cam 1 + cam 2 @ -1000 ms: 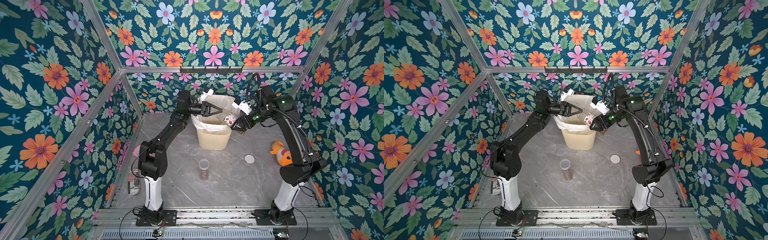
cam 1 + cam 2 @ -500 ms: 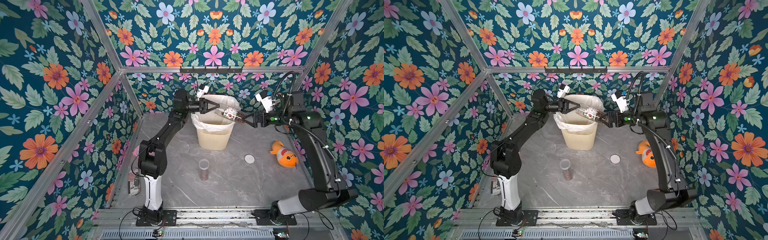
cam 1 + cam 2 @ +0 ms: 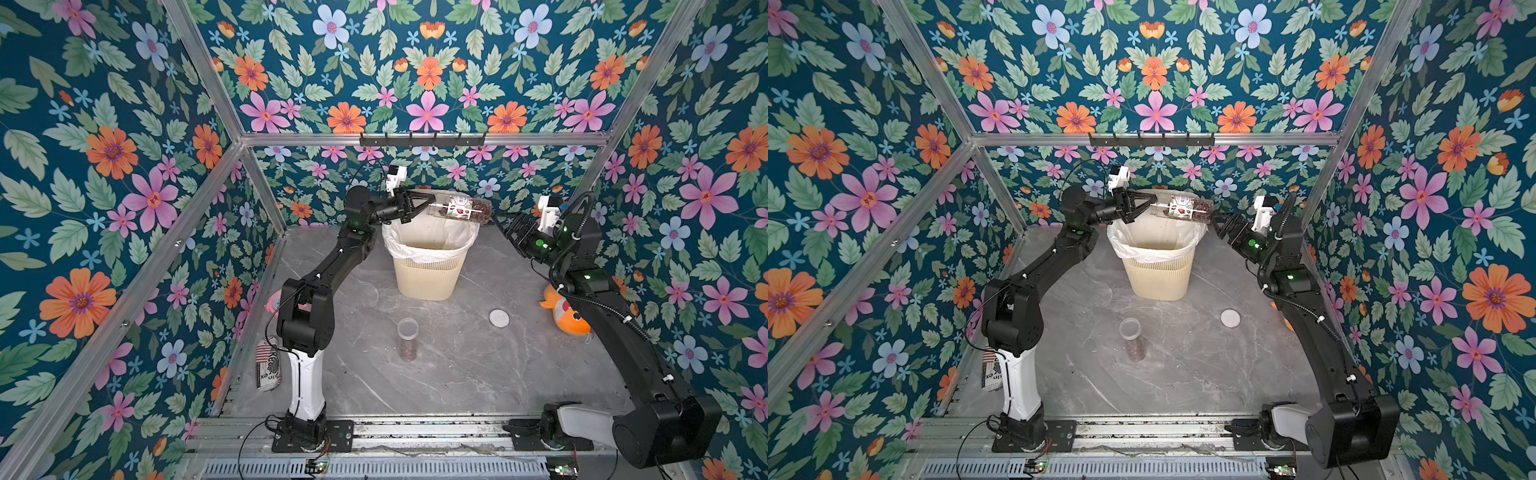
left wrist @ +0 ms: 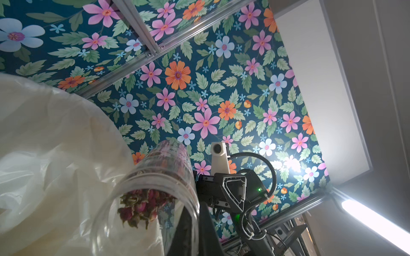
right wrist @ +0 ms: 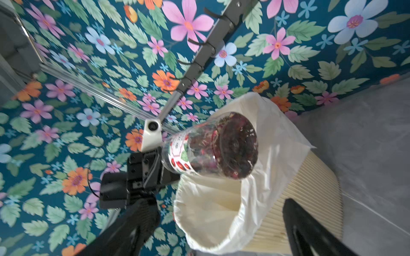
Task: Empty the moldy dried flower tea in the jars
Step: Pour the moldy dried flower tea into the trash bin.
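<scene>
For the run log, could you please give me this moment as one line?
left gripper: shut on wide jar, sideways over bin | right gripper: open, clear of it | tea: inside wide jar

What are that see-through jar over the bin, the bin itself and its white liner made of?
The jar: clear and glossy, the tea shows through its wall; plastic or glass, I cannot tell. The bin: cream, matte, finely ribbed, most likely moulded plastic. The liner: thin, crinkled, translucent white film, apparently a plastic bag.

Clear jar (image 4: 166, 168) tilted, open mouth toward camera; dried flower tea (image 4: 142, 206) inside; white bin liner (image 4: 55, 144) beside.
</scene>
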Available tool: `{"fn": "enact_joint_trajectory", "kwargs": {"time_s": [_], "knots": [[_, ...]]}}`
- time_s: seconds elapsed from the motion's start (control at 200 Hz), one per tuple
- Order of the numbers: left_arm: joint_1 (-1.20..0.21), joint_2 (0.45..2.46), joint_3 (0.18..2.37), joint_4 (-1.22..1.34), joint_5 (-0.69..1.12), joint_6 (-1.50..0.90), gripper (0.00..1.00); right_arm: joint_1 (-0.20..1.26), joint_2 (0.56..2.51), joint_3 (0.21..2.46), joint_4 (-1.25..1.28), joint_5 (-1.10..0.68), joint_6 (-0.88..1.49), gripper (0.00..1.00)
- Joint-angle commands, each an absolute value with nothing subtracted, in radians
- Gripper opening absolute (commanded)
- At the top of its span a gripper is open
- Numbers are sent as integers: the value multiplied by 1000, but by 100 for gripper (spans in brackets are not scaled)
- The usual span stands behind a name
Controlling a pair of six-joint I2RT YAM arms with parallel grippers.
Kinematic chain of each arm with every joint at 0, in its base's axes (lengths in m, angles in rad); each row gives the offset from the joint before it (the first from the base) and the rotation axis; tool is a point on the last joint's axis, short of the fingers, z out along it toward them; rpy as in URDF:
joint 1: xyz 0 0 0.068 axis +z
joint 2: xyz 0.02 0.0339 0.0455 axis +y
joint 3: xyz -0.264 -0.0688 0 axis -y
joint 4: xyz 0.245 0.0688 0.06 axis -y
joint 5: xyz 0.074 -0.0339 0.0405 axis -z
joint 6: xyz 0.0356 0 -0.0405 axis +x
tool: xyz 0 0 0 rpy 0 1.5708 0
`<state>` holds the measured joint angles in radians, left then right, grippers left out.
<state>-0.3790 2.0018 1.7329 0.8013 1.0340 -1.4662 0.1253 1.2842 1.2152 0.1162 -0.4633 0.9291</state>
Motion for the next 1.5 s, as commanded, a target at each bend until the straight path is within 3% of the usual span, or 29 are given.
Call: {"fn": "enact_joint_trajectory", "kwargs": {"time_s": [0.0,0.38,0.795,1.26,1.34,1.41,1.495], "knots": [[-388,1979,1714,896,945,-1498,0,146,1311,1214,318,-394,1106,95],[-440,1984,1674,1101,768,-1615,0,206,1430,1279,430,-293,1202,95],[-480,2006,1663,1136,756,-1643,0,217,1562,1376,562,-218,1266,95],[-480,2011,1603,1211,752,-1659,0,226,1633,1421,618,-225,1314,61],[-479,2011,1591,1228,760,-1670,10,223,1630,1428,606,-224,1298,59],[-476,2003,1574,1227,767,-1672,31,219,1619,1434,580,-214,1268,58],[-464,1976,1537,1208,767,-1651,48,219,1603,1452,519,-209,1202,58]]}}
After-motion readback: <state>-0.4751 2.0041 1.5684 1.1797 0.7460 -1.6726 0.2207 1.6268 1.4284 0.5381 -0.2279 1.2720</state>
